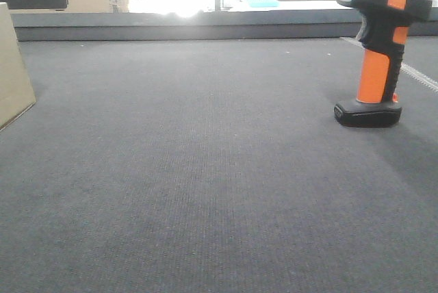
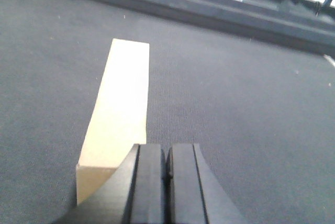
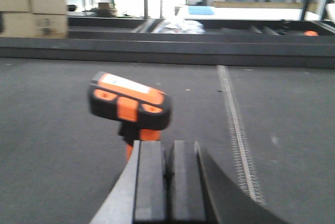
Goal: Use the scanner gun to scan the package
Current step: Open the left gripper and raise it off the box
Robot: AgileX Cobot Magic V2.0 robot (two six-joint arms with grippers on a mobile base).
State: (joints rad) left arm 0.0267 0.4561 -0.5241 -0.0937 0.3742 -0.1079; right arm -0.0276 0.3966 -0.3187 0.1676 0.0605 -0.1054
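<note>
The black-and-orange pistol-shaped scanner gun [image 3: 129, 103] stands upright at eleven o'clock, just ahead of the right gripper [image 3: 167, 174], fingers pressed together; the tan cardboard package [image 2: 120, 119] stretches lengthwise toward eleven o'clock from the left gripper [image 2: 166, 177], likewise closed.

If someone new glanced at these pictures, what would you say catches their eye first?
Most likely the scanner gun, bright orange and black, standing upright on its base at the right of the dark grey mat. Next comes the package, a plain tan box lying on the mat just ahead of the left end effector, whose fingers are closed, as are those of the right end effector.
</note>
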